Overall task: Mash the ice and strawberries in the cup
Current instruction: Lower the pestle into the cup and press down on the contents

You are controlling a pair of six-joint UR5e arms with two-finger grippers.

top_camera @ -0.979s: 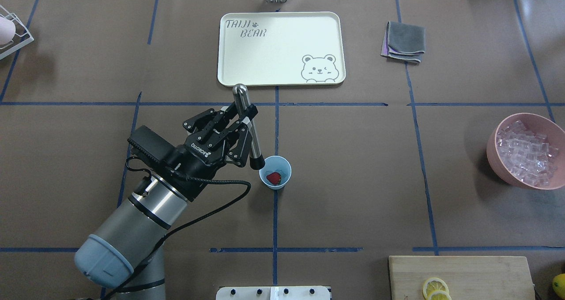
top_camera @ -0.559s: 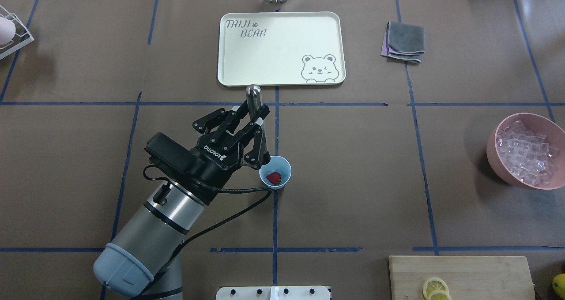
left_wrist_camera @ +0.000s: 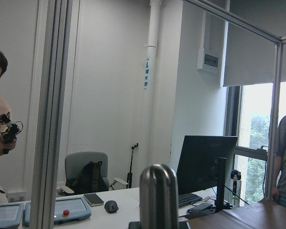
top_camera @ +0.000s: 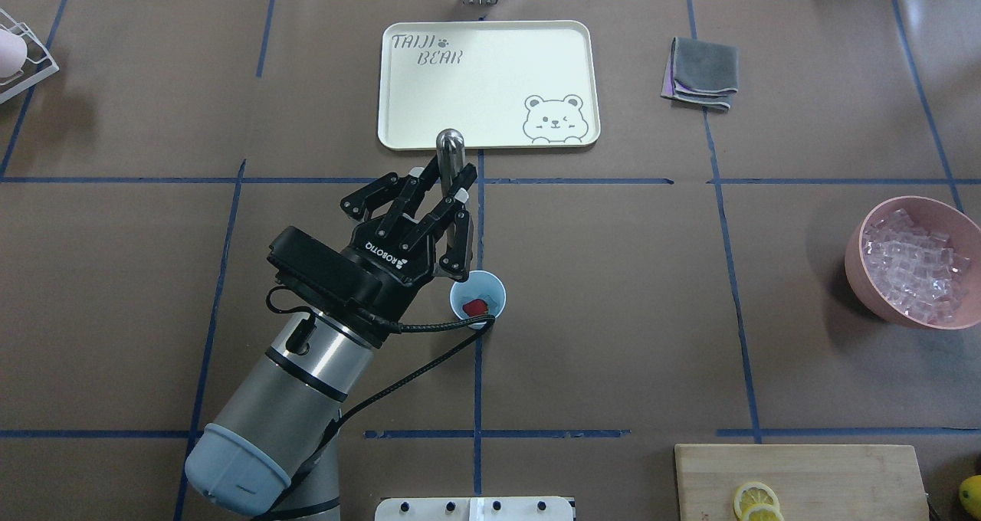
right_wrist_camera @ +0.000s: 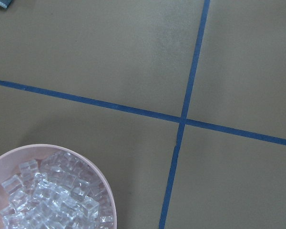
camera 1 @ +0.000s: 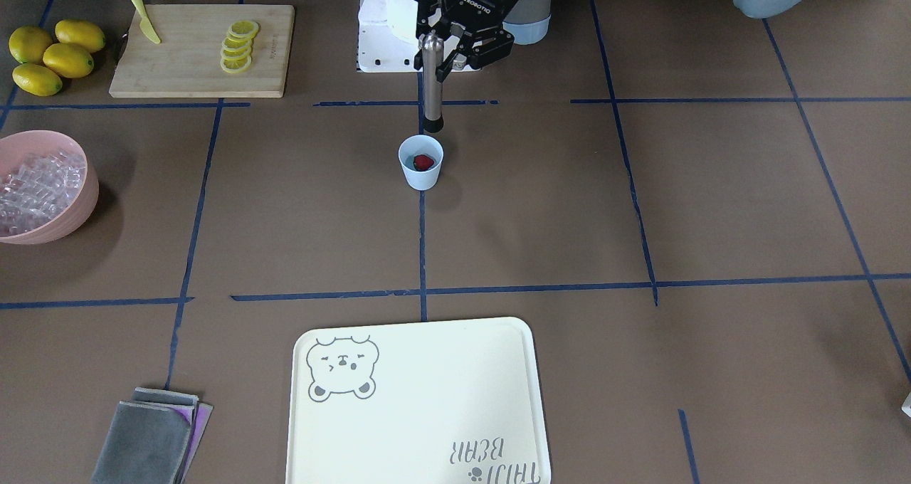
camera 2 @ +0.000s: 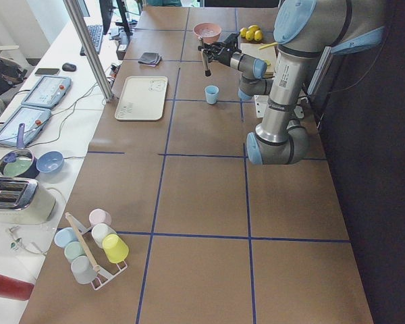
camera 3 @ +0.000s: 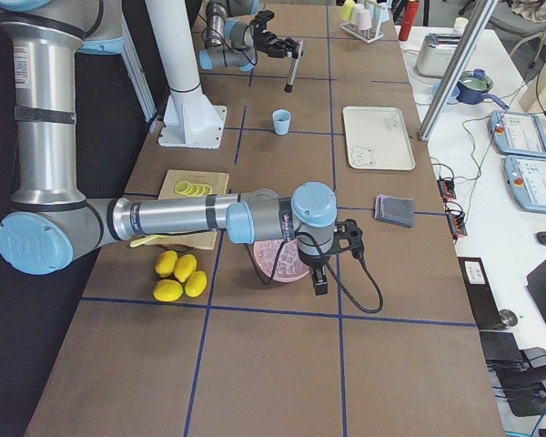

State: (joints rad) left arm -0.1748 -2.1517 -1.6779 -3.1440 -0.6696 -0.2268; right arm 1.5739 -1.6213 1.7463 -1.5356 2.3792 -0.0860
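Clamping a slim steel muddler (camera 1: 430, 85) upright, my left claw (camera 1: 440, 58) hangs above the small pale-blue plastic cup (camera 1: 420, 176), a red strawberry (camera 1: 424, 161) lying inside it. My right claw (camera 3: 320, 278) hovers by the pink bowl (top_camera: 854, 270) of clear ice cubes (top_camera: 912, 264), wide open.

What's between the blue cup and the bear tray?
Only bare brown cover crossed by blue tape between cup and tray, per the front-facing view.
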